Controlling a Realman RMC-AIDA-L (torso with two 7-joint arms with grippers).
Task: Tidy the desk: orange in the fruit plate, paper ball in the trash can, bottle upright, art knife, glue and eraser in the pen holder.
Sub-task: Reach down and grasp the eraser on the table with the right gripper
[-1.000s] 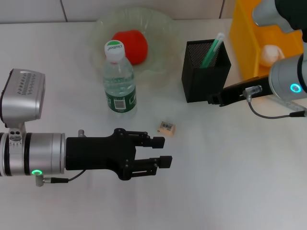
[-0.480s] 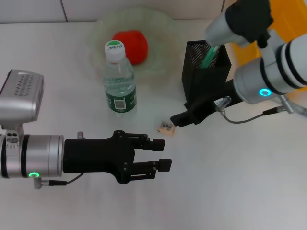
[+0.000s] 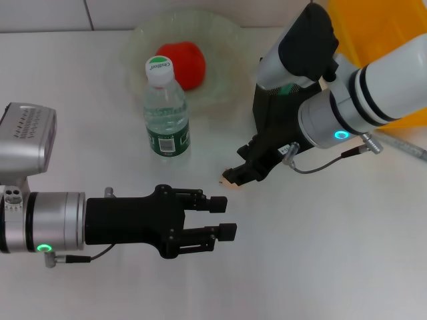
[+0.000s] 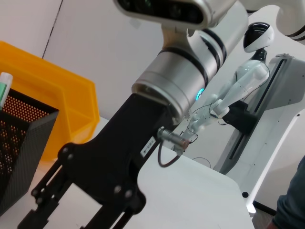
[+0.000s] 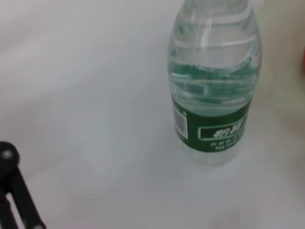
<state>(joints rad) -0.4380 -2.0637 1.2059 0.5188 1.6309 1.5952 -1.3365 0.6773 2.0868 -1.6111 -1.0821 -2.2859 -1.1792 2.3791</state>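
**A:** Where is the right hand [image 3: 235, 175] sitting at the moment?

**B:** It is reaching down to the white surface [image 3: 320, 253] in front of the pen holder [image 3: 267, 117], with its black tips right at the eraser [image 3: 227, 179]. Only a sliver of tan is peeking out beside them, but the fingers are partly spread and are not gripping it.

**A:** And the left hand [image 3: 223, 217]?

**B:** It is hovering low over the near part of the surface, fingers parted and holding nothing, pointing toward the eraser from a little way off.

**A:** What about the bottle [image 3: 165, 110]?

**B:** It is standing upright, white cap on top, just in front of the fruit plate [image 3: 223, 40]. The right wrist view is looking straight at its green label.

**A:** Is the orange [image 3: 181, 61] anywhere in view?

**B:** It is lying inside the fruit plate, behind the bottle.

**A:** And the trash can [image 3: 377, 30]?

**B:** It is sitting at the far right, beyond the pen holder, with the right arm crossing in front of it. Something green is sticking up inside the pen holder, mostly hidden by that arm.
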